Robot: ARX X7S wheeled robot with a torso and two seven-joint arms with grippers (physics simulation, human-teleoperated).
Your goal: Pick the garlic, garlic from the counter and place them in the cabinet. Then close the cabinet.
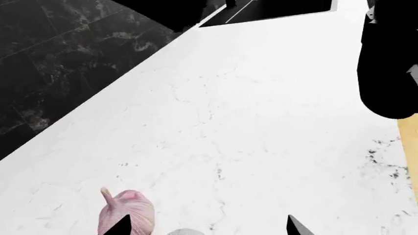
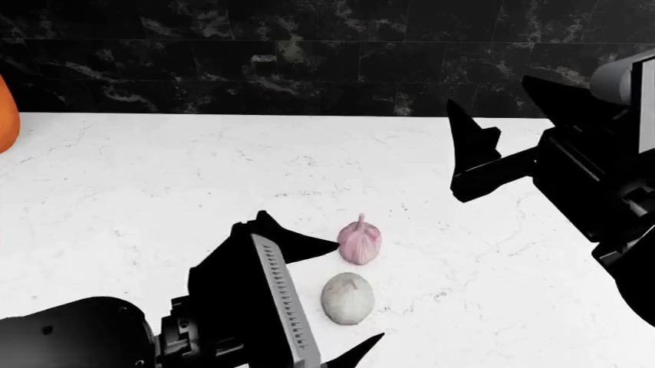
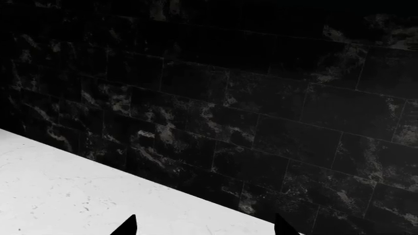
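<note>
The pinkish-purple garlic (image 2: 360, 242) and the plain white garlic (image 2: 348, 298) lie close together on the white counter (image 2: 153, 199). My left gripper (image 2: 358, 290) is open and low, its fingers straddling the white bulb, with one fingertip beside the pink bulb. In the left wrist view the left gripper (image 1: 207, 226) has the pink garlic (image 1: 128, 211) at one fingertip, and the top of the white garlic (image 1: 185, 232) shows between the tips. My right gripper (image 2: 492, 92) is open and empty, raised at the right near the wall; it also shows in the right wrist view (image 3: 205, 225). The cabinet is out of view.
An orange pot (image 2: 5, 115) stands at the counter's far left edge. Black marbled wall tiles (image 2: 307, 54) back the counter. In the left wrist view a black recessed panel (image 1: 274, 10) lies farther along the counter, my right arm (image 1: 385, 63) hangs over it, and a yellow strip (image 1: 408, 147) borders the counter.
</note>
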